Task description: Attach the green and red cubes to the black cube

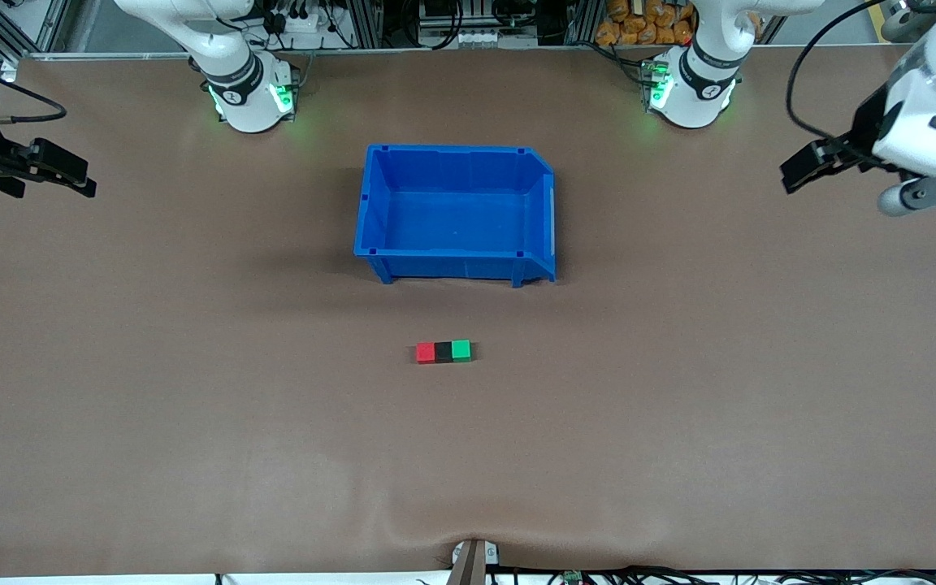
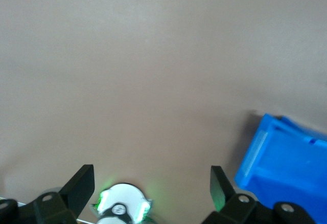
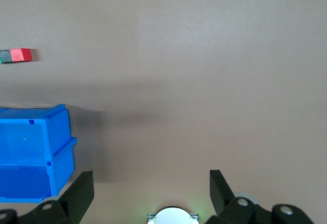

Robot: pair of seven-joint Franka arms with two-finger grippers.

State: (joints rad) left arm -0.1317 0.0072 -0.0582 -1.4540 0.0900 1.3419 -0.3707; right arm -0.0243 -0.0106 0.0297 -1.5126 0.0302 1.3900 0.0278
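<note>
Black-fingered left hand [image 1: 793,175] and right hand [image 1: 82,183] hover spread wide, holding nothing.

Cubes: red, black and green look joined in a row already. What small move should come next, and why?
Probably none beyond drawing the left gripper further back, away from the cubes. The red cube, black cube and green cube sit touching in one row, black in the middle, nearer the front camera than the blue bin. The left gripper and right gripper are both open, empty, at the table's ends. The task looks finished.
</note>
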